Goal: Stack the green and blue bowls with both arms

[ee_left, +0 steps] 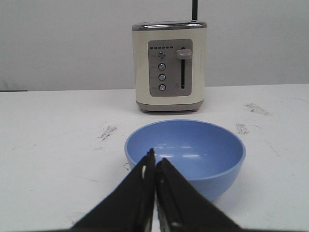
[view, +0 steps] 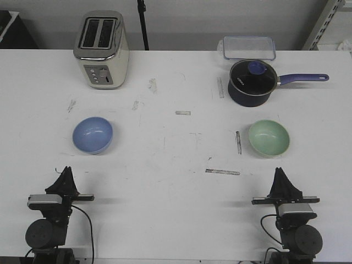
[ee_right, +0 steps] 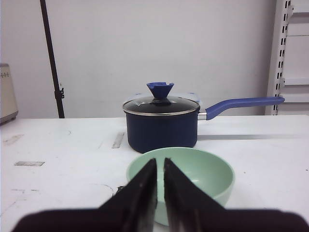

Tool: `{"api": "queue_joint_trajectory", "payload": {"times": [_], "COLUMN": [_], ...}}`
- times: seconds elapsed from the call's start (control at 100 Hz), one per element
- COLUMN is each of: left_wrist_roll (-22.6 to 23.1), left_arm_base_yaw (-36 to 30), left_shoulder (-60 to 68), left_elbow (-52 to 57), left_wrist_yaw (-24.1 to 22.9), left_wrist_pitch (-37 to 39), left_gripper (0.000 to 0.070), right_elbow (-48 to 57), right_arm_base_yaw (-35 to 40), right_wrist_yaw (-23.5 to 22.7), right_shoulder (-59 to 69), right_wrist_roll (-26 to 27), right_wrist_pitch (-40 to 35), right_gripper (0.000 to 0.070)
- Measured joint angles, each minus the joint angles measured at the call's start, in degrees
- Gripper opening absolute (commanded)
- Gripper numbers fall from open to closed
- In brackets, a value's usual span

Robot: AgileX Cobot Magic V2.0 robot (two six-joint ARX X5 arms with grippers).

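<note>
Here, the white, scuffed tabletop (view: 176,148) carries two small round glossy bowls, well apart from each other. The light periwinkle blue bowl (view: 92,134) sits upright on the left half, and the pale mint green bowl (view: 269,137) sits upright on the right half, at about the same depth. Neither bowl is touched by anything; both are empty.

The left black pincer (view: 66,175) rests at the near left edge, with the blue bowl a little farther out and slightly to its right. In the left wrist view its two fingers (ee_left: 142,179) meet at the tips, so the left pincer (ee_left: 154,155) is closed on nothing, short of the blue bowl (ee_left: 193,154). The right black pincer (view: 279,175) sits at the near right edge, with the green bowl just beyond it. In the right wrist view the right pincer (ee_right: 160,163) has its fingers (ee_right: 145,186) drawn almost together with only a thin slit between them, holding nothing, the green bowl (ee_right: 203,174) just past the tips.

At the far left stands a cream and chrome two-slot toaster (view: 102,49), beyond the blue bowl. At the far right a dark navy saucepan with a glass lid and purple handle (view: 253,81) stands beyond the green bowl, and behind it lies a clear rectangular plastic container (view: 248,47).
</note>
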Motion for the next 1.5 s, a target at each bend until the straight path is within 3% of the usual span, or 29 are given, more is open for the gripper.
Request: {"api": "queue_joint_trajectory", "payload": {"times": [0.26,0.59,0.92,1.29,1.5], "left_wrist_roll": [0.0,0.0,0.0,0.0,0.0], "left_arm_base_yaw": [0.0,0.0,0.0,0.0,0.0], "left_shoulder": [0.0,0.0,0.0,0.0,0.0], "left_elbow": [0.0,0.02,0.0,0.02,0.0], "left_wrist_yaw": [0.0,0.0,0.0,0.0,0.0], "left_wrist_pitch": [0.0,0.0,0.0,0.0,0.0], "left_gripper": [0.0002,0.0002,0.0002,0.0002,0.0002], "right_elbow": [0.07,10.14,25.92,48.19,63.23], "right_arm_base_yaw": [0.0,0.0,0.0,-0.02,-2.29], "right_wrist_yaw": [0.0,3.26,3.04,3.13,2.45], "right_shoulder": [0.0,5.31,26.69,52.52,66.45], "right_wrist_roll": [0.02,0.0,0.0,0.02,1.88], "right_wrist_pitch": [-0.17,-8.96,-21.55,-45.09,-53.27], "right_gripper": [0.0014,0.0013,0.0013,0.0013,0.0014]}}
